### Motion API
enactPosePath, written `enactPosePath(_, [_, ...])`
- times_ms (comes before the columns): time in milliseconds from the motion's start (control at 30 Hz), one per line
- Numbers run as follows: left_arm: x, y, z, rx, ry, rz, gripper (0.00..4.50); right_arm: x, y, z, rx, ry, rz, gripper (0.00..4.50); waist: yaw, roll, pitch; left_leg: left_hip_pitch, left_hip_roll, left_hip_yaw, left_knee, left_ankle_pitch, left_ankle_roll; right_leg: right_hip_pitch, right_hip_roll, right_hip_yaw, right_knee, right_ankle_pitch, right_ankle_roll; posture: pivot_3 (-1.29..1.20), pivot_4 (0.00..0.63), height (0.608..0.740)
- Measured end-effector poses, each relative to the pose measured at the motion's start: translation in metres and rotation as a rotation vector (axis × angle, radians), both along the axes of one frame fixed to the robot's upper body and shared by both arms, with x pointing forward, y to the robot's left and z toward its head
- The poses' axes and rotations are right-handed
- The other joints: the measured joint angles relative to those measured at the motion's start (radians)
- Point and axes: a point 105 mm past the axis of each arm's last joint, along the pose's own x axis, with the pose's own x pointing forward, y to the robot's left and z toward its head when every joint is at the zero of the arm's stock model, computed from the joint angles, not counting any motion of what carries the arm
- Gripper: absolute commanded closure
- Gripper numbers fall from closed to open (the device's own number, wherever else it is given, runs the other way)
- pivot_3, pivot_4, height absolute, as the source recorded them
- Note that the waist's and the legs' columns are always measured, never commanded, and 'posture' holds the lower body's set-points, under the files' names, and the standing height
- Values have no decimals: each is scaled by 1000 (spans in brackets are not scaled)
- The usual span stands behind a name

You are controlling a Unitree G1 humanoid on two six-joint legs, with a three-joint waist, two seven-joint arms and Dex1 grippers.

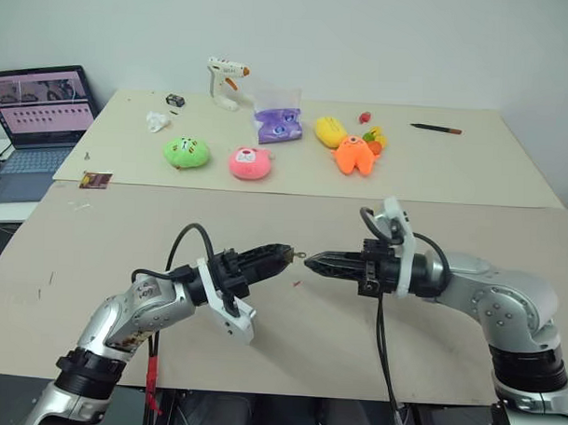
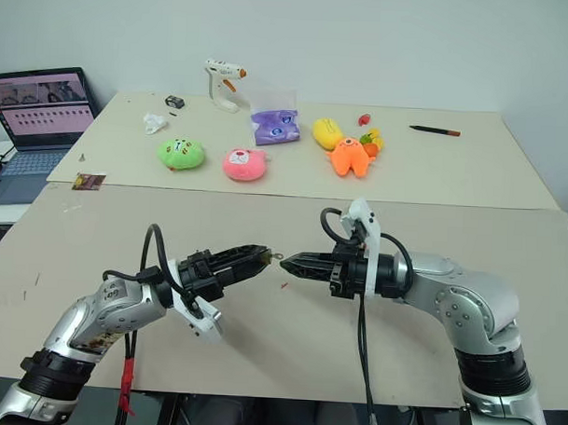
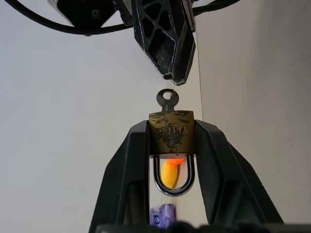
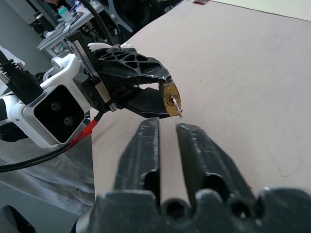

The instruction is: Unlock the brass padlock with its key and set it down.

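Gripping brass padlock [image 3: 171,132] w/ key [image 3: 167,99] inserted: left gripper [image 1: 284,254]; right gripper [image 4: 167,127] released, jaws apart.

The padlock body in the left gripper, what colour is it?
Tarnished brass-gold with dark blotches; the padlock shows best in the left wrist view.

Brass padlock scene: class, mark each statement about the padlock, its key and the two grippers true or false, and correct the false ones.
1. The left gripper clamps the brass padlock. True.
2. The key sits in the padlock. True.
3. The right gripper grips the key. False: its fingers are apart, just short of the key.
4. The padlock lies on the table. False: it is held above it.
5. The shackle hangs free of the padlock's body. False: both legs enter the body.
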Motion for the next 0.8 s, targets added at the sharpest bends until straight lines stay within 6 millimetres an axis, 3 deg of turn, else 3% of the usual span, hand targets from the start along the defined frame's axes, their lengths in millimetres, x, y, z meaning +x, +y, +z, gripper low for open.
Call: enactPosePath(800, [8,4,-5,-2,34,6,3704,8,5,5,-1,-81,-27,2927,0,0,0,0,0,0,0,0,0,0,0,0,0,0,0,0,150,740])
